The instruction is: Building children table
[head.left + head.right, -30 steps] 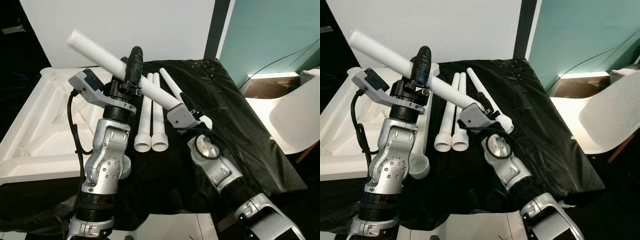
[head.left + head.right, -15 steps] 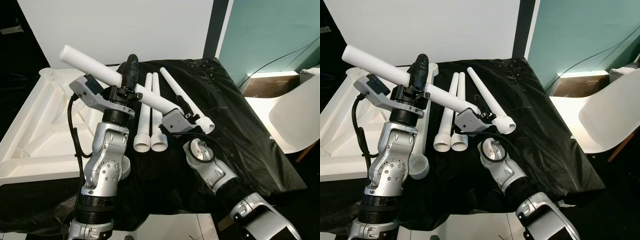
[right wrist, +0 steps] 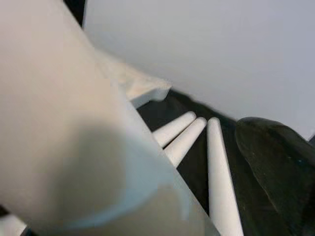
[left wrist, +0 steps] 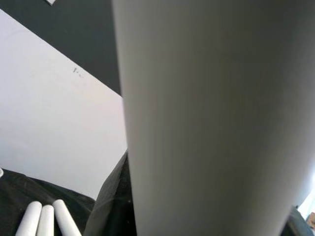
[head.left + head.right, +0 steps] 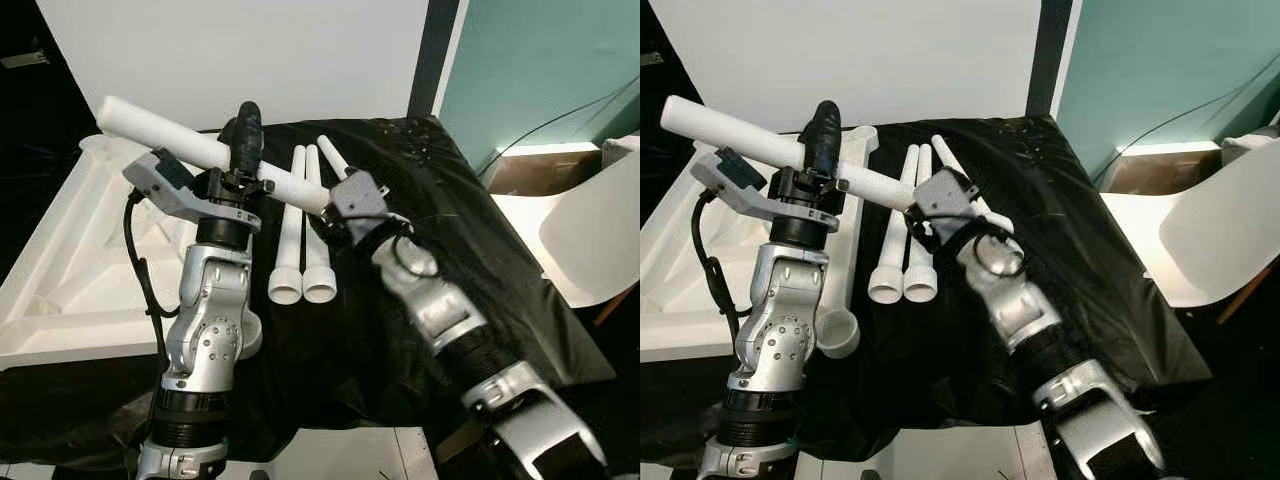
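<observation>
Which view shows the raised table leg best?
The right eye view: the raised table leg appears full length, held by the left gripper, its near end at the right gripper. The left eye view matches. Both wrist views show only a close blurred stretch.

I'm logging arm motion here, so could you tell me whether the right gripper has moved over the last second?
Yes. The right gripper has moved up and away from the robot, toward the tops of the two paired legs on the black cloth.

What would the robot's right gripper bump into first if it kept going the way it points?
Probably the white table leg the left gripper is holding up. The right gripper already sits at that leg's near end; depth is hard to judge.
</observation>
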{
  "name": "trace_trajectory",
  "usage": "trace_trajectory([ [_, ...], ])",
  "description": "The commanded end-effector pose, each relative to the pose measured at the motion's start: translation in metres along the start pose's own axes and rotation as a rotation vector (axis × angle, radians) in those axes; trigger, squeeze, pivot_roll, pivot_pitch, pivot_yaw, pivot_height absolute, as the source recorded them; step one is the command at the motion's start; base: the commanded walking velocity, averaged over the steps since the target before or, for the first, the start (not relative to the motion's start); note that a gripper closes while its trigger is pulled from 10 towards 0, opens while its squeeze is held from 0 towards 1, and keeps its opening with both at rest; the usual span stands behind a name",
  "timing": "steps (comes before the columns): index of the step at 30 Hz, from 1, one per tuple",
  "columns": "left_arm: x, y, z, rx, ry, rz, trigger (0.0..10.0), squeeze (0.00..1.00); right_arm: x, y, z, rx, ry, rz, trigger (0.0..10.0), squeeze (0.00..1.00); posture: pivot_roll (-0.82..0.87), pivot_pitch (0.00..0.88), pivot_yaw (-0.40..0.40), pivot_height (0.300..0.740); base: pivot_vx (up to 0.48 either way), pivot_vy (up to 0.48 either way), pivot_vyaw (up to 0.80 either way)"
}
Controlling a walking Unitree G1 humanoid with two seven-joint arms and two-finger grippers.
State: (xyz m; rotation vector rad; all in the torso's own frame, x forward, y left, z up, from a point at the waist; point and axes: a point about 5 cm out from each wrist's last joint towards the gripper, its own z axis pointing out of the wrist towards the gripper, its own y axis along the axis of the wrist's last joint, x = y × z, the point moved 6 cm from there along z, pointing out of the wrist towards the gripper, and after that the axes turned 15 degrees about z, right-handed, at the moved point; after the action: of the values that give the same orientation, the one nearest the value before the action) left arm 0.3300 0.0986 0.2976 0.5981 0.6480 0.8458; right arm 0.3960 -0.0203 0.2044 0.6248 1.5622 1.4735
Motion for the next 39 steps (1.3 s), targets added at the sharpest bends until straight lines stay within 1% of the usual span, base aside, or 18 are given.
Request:
trace_trajectory([
  [1,-0.018,-0.003,-0.001,-0.004,-0.126,-0.007,0.0,0.0,-0.005,0.0,0.001,0.027,0.012,0.018,10.0,0.0,-0.03,0.0,0.02,0.74,0.0,0.0,0.0],
  [5,-0.02,-0.004,0.0,-0.002,-0.132,0.003,0.0,0.0,-0.004,-0.011,-0.005,0.127,0.107,0.017,10.0,0.0,-0.04,0.0,0.018,0.74,0.0,0.0,0.0],
  [6,-0.02,-0.004,0.0,-0.002,-0.133,0.004,0.0,0.0,-0.003,-0.014,-0.006,0.148,0.127,0.022,7.7,0.0,-0.04,0.0,0.018,0.74,0.0,0.0,0.0],
  [7,-0.021,-0.004,0.0,-0.003,-0.134,0.005,0.0,0.0,-0.003,-0.016,-0.008,0.163,0.138,0.031,0.0,0.0,-0.04,0.0,0.016,0.74,0.0,0.0,0.0],
  [12,-0.022,-0.002,0.002,-0.014,-0.136,0.0,0.0,0.0,-0.001,-0.022,-0.01,0.186,0.154,0.049,0.0,0.0,-0.03,0.0,0.014,0.74,0.0,0.0,0.0],
  [13,-0.022,0.0,0.003,-0.021,-0.133,-0.002,2.9,0.0,0.0,-0.023,-0.01,0.195,0.16,0.051,0.0,0.0,-0.03,0.0,0.013,0.74,0.0,0.0,0.0],
  [14,-0.02,0.001,0.003,-0.024,-0.124,0.002,6.9,0.71,0.0,-0.023,-0.009,0.193,0.153,0.047,0.0,0.0,-0.03,0.0,0.013,0.74,0.0,0.0,0.0],
  [15,-0.02,0.001,0.003,-0.024,-0.124,0.002,6.9,0.71,0.0,-0.023,-0.009,0.193,0.153,0.047,0.0,0.0,-0.03,0.0,0.013,0.74,0.0,0.0,0.0],
  [16,-0.018,0.002,0.003,-0.025,-0.116,0.006,9.7,0.73,-0.001,-0.022,-0.008,0.187,0.143,0.037,0.0,0.0,-0.03,0.0,0.013,0.74,0.0,0.0,0.0],
  [17,-0.016,0.002,0.003,-0.026,-0.108,0.008,10.0,1.0,-0.002,-0.021,-0.007,0.181,0.131,0.024,0.0,0.0,-0.03,0.0,0.013,0.74,0.0,0.0,0.0],
  [20,-0.015,0.005,0.002,-0.034,-0.105,-0.014,10.0,1.0,-0.003,-0.018,-0.005,0.17,0.114,0.014,0.0,0.0,-0.03,0.0,0.014,0.74,0.0,0.0,0.0],
  [25,-0.013,0.006,0.005,-0.034,-0.084,0.027,10.0,0.99,0.007,-0.008,-0.001,0.105,0.06,0.035,0.0,0.0,-0.02,0.0,0.014,0.74,0.0,0.0,0.0],
  [26,-0.012,0.006,0.006,-0.034,-0.077,0.036,10.0,0.7,0.009,-0.005,-0.001,0.081,0.033,0.023,0.0,0.0,-0.02,0.0,0.014,0.74,0.0,0.0,0.0],
  [27,-0.012,0.005,0.006,-0.031,-0.077,0.039,10.0,0.0,0.008,-0.002,0.0,0.042,-0.021,-0.026,0.0,0.0,-0.02,0.0,0.013,0.74,0.0,0.0,0.0],
  [30,-0.016,0.003,0.006,-0.02,-0.094,0.042,10.0,0.0,0.007,0.007,0.0,-0.051,-0.143,-0.161,0.0,0.0,-0.03,0.0,0.017,0.74,0.0,0.0,0.0],
  [31,-0.016,0.003,0.006,-0.02,-0.094,0.042,10.0,0.0,0.007,0.007,0.0,-0.051,-0.143,-0.161,0.0,0.0,-0.03,0.0,0.017,0.74,0.0,0.0,0.0],
  [33,-0.019,0.001,0.006,-0.013,-0.101,0.04,10.0,0.0,0.011,0.007,0.0,-0.083,-0.164,-0.235,0.0,0.0,-0.03,0.0,0.017,0.74,0.0,0.0,0.0],
  [39,-0.016,-0.001,0.006,-0.002,-0.083,0.029,10.0,0.0,0.015,0.004,0.005,-0.143,-0.206,-0.313,0.0,0.0,-0.02,0.0,0.012,0.74,0.0,0.0,0.0],
])
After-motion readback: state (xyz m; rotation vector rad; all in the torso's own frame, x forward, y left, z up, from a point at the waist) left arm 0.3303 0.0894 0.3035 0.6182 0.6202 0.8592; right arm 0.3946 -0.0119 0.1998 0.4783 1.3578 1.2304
